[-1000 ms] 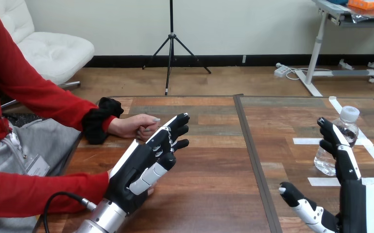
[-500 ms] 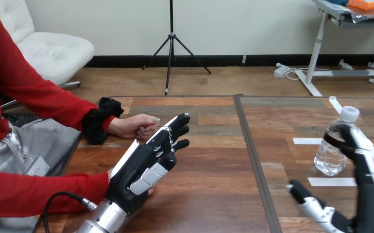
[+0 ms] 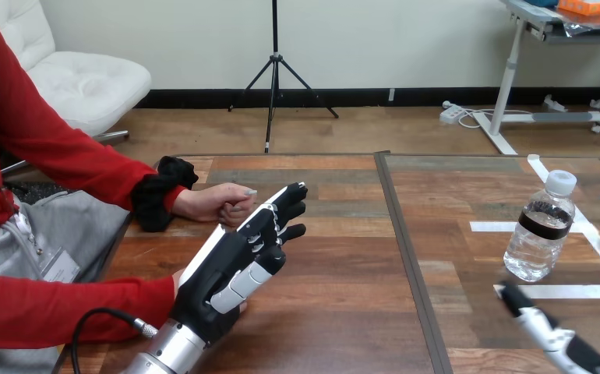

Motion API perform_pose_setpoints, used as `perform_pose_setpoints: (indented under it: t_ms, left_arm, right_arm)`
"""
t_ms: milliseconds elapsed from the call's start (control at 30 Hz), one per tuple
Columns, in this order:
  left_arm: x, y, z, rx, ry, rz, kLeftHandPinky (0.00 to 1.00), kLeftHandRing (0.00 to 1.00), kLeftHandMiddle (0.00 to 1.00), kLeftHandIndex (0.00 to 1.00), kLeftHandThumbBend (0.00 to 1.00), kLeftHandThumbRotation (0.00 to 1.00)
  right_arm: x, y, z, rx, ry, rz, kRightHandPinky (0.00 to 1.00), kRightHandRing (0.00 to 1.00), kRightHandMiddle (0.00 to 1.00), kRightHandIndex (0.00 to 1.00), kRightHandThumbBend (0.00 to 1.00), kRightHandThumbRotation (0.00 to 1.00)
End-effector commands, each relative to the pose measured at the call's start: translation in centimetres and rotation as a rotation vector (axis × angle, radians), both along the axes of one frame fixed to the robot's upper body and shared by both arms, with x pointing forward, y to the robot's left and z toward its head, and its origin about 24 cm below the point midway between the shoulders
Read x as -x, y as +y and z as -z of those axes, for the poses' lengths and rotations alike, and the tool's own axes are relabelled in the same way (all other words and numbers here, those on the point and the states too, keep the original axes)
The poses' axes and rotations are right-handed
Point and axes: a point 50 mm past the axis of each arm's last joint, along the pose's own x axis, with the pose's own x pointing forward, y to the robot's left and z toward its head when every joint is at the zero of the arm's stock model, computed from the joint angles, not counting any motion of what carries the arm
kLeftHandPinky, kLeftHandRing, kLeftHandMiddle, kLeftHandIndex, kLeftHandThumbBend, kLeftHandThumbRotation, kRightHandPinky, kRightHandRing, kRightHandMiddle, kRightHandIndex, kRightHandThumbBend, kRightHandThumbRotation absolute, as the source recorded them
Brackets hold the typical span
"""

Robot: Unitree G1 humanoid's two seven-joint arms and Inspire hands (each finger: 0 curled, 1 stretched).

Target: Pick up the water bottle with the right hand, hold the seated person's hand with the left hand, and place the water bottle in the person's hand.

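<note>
A clear water bottle point(image 3: 541, 229) with a white cap and a dark band stands upright on the table's right half. My right hand point(image 3: 562, 343) is low at the right edge, open, thumb stretched toward the bottle's base, fingers just right of the bottle and apart from it. My left hand point(image 3: 238, 261) is raised over the left half, open with straight fingers pointing up and right. The person's hand point(image 3: 215, 202) rests on the table just left of my left hand's fingers; contact cannot be told. Another hand of the person lies under my left wrist, mostly hidden.
White tape lines point(image 3: 558, 291) mark the table around the bottle. A dark seam point(image 3: 406, 249) splits the wooden table top down the middle. A dark cuff point(image 3: 160, 193) lies at the person's wrist near the table's left edge.
My right hand has swung right and down, from in front of the bottle to its right side, uncovering the bottle. The left hand and the person's hand have stayed put.
</note>
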Motion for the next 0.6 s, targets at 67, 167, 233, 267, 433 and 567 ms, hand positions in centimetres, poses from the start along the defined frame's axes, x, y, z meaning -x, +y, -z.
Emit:
perform_pose_setpoints:
  t_ms: [67,167,233,267,433,567]
  left_arm:
    - [-1.0,-0.6,-1.5,-0.001,-0.080,0.011,0.91,0.96,0.96,0.93,1.00,0.79]
    - [-1.0,-0.5,-1.4,0.003,-0.078,0.012,0.91,0.96,0.96,0.93,1.00,0.79]
    - [-1.0,-0.6,-1.4,0.002,-0.079,0.011,0.91,0.96,0.96,0.93,1.00,0.79]
    - [-1.0,-0.6,-1.4,0.002,-0.079,0.011,0.91,0.96,0.96,0.93,1.00,0.79]
    - [-1.0,-0.6,-1.4,0.002,-0.080,0.010,0.91,0.96,0.96,0.93,1.00,0.79]
    - [-1.0,-0.6,-1.5,0.003,-0.082,0.009,0.92,0.96,0.96,0.93,1.00,0.79]
  right_arm:
    - [-1.0,-1.0,-1.0,-0.018,-0.070,0.044,0.88,0.92,0.92,0.93,1.00,0.45]
    - [-1.1,-1.3,-1.0,-0.033,-0.072,0.061,0.88,0.92,0.93,0.93,1.00,0.45]
    - [-1.2,-1.6,-1.0,-0.037,-0.070,0.074,0.89,0.93,0.93,0.94,1.00,0.45]
    - [-1.2,-1.7,-1.0,-0.038,-0.070,0.078,0.89,0.93,0.93,0.94,1.00,0.45]
    - [-1.5,-2.3,-0.9,-0.056,-0.065,0.100,0.89,0.93,0.94,0.95,1.00,0.46]
    - [-1.7,-2.7,-0.9,-0.068,-0.059,0.107,0.90,0.94,0.95,0.95,1.00,0.46]
